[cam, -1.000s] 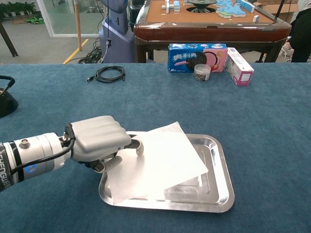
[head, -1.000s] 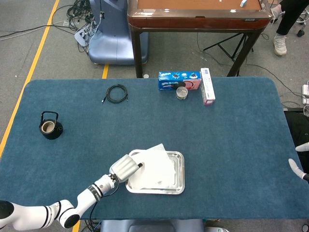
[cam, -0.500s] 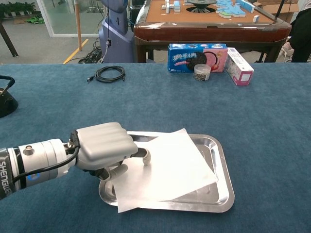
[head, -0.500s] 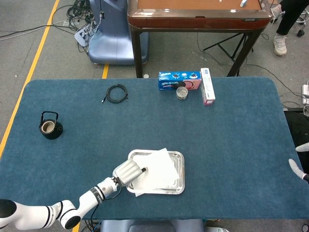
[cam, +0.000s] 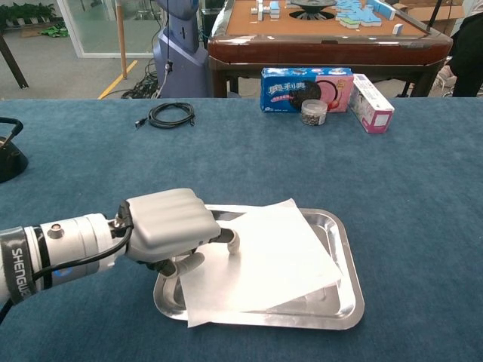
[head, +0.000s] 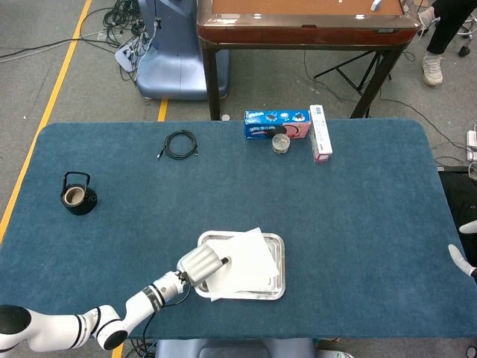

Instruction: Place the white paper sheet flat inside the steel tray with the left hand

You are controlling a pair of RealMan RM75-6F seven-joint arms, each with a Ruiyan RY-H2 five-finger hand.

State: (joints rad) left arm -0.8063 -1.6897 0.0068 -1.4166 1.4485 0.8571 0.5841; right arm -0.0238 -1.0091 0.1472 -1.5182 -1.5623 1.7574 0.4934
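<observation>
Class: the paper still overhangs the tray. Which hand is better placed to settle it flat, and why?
Left. The left hand already pinches the white paper sheet over the steel tray; the right hand hovers at the table's right edge.

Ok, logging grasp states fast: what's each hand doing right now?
Left hand: holding the paper, pinched over the tray.
Right hand: barely visible at the table's edge; cannot tell.

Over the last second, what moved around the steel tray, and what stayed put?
The left hand, holding the white paper sheet, drew it toward the robot over the rectangular steel tray; a corner now overhangs the near rim. The tray stayed put.
</observation>
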